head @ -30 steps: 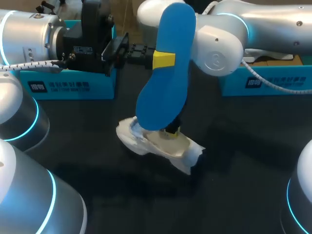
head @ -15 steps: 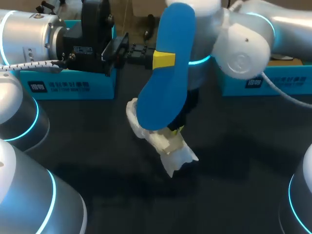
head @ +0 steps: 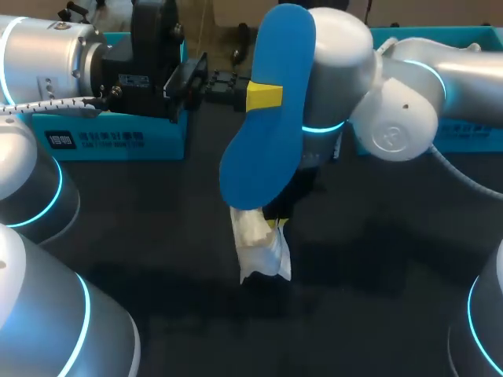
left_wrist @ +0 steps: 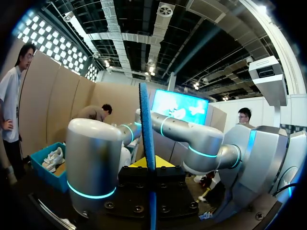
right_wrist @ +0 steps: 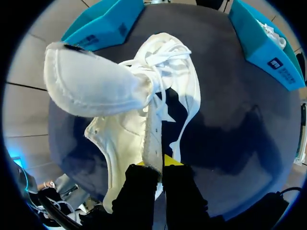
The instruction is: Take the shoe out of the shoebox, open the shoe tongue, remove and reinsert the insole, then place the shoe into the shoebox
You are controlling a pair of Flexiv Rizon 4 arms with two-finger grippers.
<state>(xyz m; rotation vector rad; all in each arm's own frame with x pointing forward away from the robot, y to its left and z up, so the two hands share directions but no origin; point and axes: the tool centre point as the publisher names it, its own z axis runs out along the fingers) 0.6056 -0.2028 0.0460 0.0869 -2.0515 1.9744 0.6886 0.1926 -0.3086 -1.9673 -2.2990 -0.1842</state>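
Left claw: your left gripper is clamped on the long blue foam insole. It holds the insole upright above the middle of the dark bench, one yellow tip against its face.
Right claw: your right gripper is pinched together on the side wall of the white lace-up shoe.
Shoe: it hangs from those fingers over the bench's middle, just under the insole's lower end. You cannot tell whether it touches the surface.
Tongue: the white padded tongue flops out, away from the opening, with loose white laces beside it.
Boxes: one teal cardboard shoebox sits at the bench's far left edge. A second teal shoebox sits at the far right edge, and both are well apart from the shoe.
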